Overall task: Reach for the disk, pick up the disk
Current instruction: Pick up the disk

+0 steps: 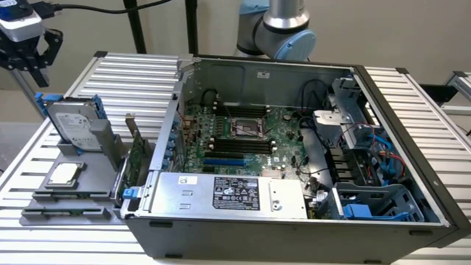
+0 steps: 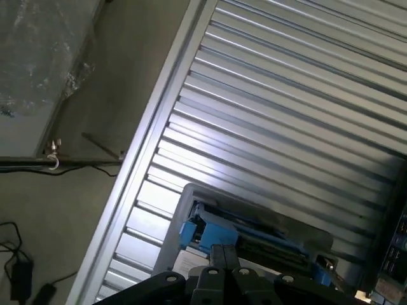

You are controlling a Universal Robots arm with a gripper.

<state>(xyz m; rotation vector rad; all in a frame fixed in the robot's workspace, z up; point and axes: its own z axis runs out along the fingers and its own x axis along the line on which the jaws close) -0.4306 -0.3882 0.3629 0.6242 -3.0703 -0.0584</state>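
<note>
The disk (image 1: 74, 126) is a silver-grey drive with a white label and blue rails. It stands upright in a grey holder (image 1: 99, 143) at the exterior view's left, beside the computer case. My gripper (image 1: 28, 66) hangs above and a little to the left of it, apart from it, closed, with nothing between its black fingers. In the wrist view the disk's top edge with its blue rail (image 2: 210, 230) sits just beyond the gripper's dark body (image 2: 222, 283).
A small square CPU chip (image 1: 64, 173) lies on the grey holder in front of the disk. The open computer case (image 1: 412, 221) takes up the middle of the ribbed aluminium table (image 1: 132, 72), with a silver power supply box (image 1: 228, 193) inside. Cables lie on the floor (image 2: 19, 267).
</note>
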